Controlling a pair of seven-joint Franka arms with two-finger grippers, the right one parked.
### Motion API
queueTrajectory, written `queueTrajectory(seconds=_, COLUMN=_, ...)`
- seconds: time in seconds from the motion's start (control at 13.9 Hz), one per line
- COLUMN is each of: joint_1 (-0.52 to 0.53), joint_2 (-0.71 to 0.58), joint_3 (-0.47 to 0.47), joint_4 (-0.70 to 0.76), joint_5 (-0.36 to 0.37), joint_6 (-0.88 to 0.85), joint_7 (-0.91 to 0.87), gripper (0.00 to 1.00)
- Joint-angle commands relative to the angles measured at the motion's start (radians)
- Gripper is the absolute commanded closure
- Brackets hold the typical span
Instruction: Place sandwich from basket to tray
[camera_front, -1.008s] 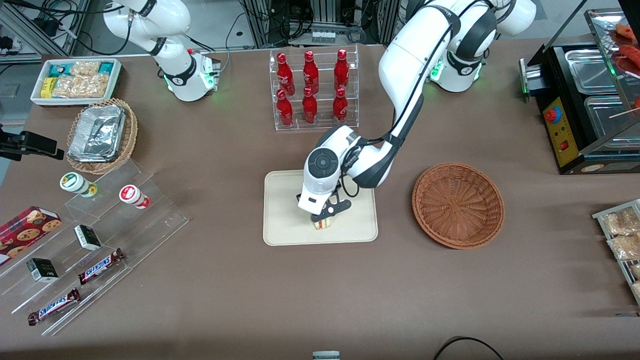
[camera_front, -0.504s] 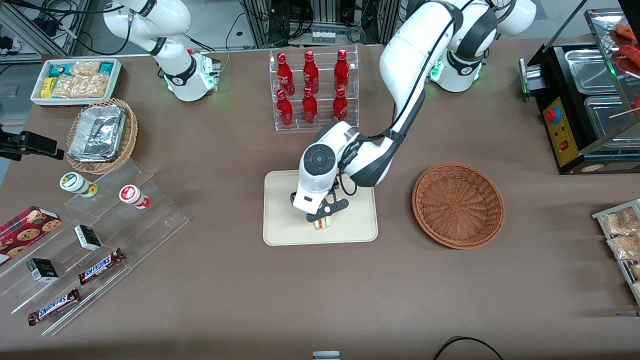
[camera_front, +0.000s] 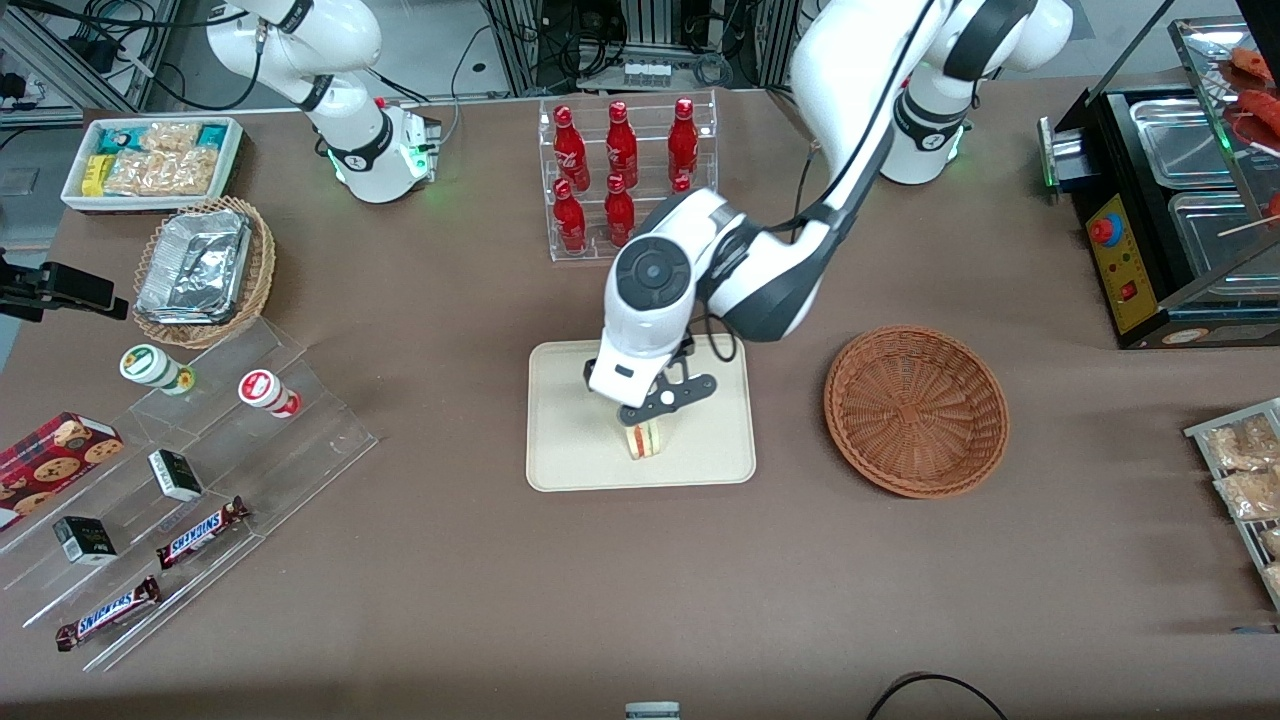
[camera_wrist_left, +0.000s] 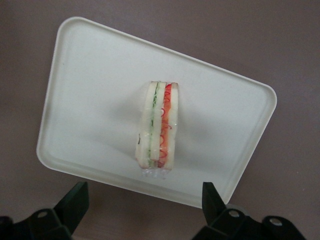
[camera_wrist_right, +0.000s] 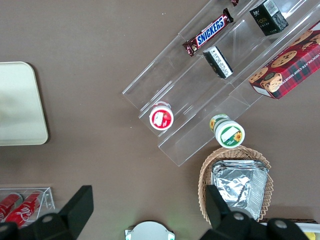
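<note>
The sandwich (camera_front: 646, 438) (camera_wrist_left: 159, 125) stands on its edge on the cream tray (camera_front: 570, 450) (camera_wrist_left: 90, 100), its green and red filling layers showing. My left gripper (camera_front: 652, 408) (camera_wrist_left: 142, 202) hangs open just above it, raised clear, with nothing between its black fingers (camera_wrist_left: 74, 200). The reddish-brown wicker basket (camera_front: 916, 408) sits beside the tray toward the working arm's end of the table, with nothing in it.
A clear rack of red bottles (camera_front: 626, 178) stands farther from the camera than the tray. A stepped acrylic shelf of snacks (camera_front: 180, 480) and a tan basket of foil trays (camera_front: 204, 270) lie toward the parked arm's end. A black food warmer (camera_front: 1170, 210) lies toward the working arm's end.
The gripper has let go of the sandwich and risen off it; the arm has lifted away from the tray. The sandwich stays standing where it was set.
</note>
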Motion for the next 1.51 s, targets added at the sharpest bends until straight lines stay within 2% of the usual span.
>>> queueTrajectory(seconds=0.0, joint_1=0.053, joint_2=-0.058, joint_3=0.008, joint_4=-0.018, joint_5=0.005, joint_6=-0.100, joint_7=0.116, gripper=0.00)
queueTrajectory(seconds=0.29, joint_1=0.153, joint_2=-0.170, joint_3=0.048, joint_4=-0.127, joint_5=0.035, joint_6=-0.142, joint_7=0.204, gripper=0.00)
queueTrajectory(seconds=0.79, joint_1=0.367, joint_2=-0.348, joint_3=0.049, joint_4=-0.318, joint_5=0.041, joint_6=-0.162, joint_7=0.556, gripper=0.00)
queueTrajectory(seconds=1.08, joint_1=0.450, joint_2=-0.458, joint_3=0.049, joint_4=-0.385, joint_5=0.066, joint_6=-0.208, joint_7=0.707, gripper=0.00)
queueTrajectory(seconds=1.15, joint_1=0.487, joint_2=-0.478, joint_3=0.039, joint_4=-0.386, joint_5=0.066, joint_6=-0.229, joint_7=0.760, gripper=0.00)
queueTrajectory(seconds=1.44, joint_1=0.708, joint_2=-0.589, joint_3=-0.116, joint_4=-0.388, joint_5=0.066, joint_6=-0.327, joint_7=0.906, gripper=0.00)
